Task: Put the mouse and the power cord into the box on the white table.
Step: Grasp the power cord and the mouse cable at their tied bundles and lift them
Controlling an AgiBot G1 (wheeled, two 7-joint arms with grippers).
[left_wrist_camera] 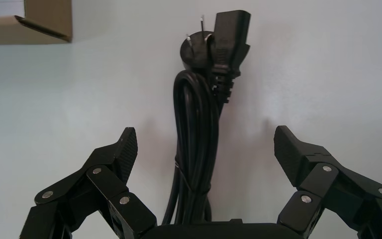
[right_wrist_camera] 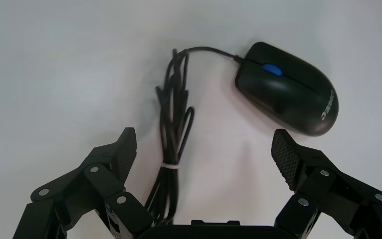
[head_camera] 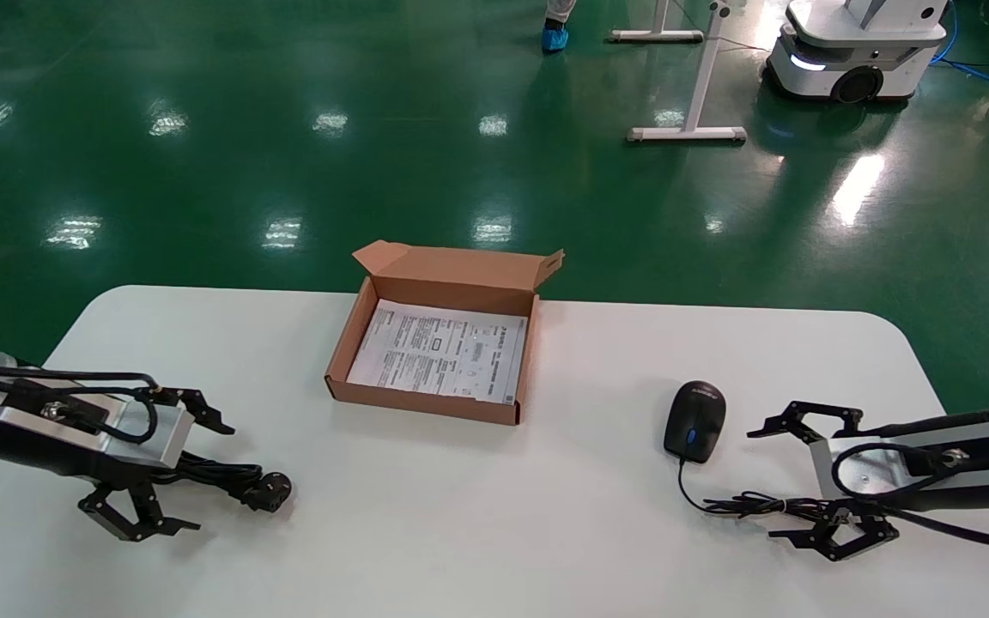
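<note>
The brown box [head_camera: 422,402] lies open at the middle back of the white table [head_camera: 494,541], its flap up and a printed sheet inside. At the front left the bundled power cord [head_camera: 233,477] lies flat, plug toward the middle. My left gripper [head_camera: 205,476] is open and straddles the cord [left_wrist_camera: 195,124], with the fingers [left_wrist_camera: 125,149] clear of it on both sides. The black mouse [head_camera: 694,420] rests at the right. Its thin tied cable [right_wrist_camera: 171,124] runs between the jaws of my open right gripper [head_camera: 767,483]. The mouse [right_wrist_camera: 289,88] sits just beyond one fingertip [right_wrist_camera: 284,152].
A corner of the box [left_wrist_camera: 27,22] shows in the left wrist view. Beyond the table is green floor with white stand legs [head_camera: 688,133], another robot's base [head_camera: 857,51] and a blue-covered foot [head_camera: 555,36].
</note>
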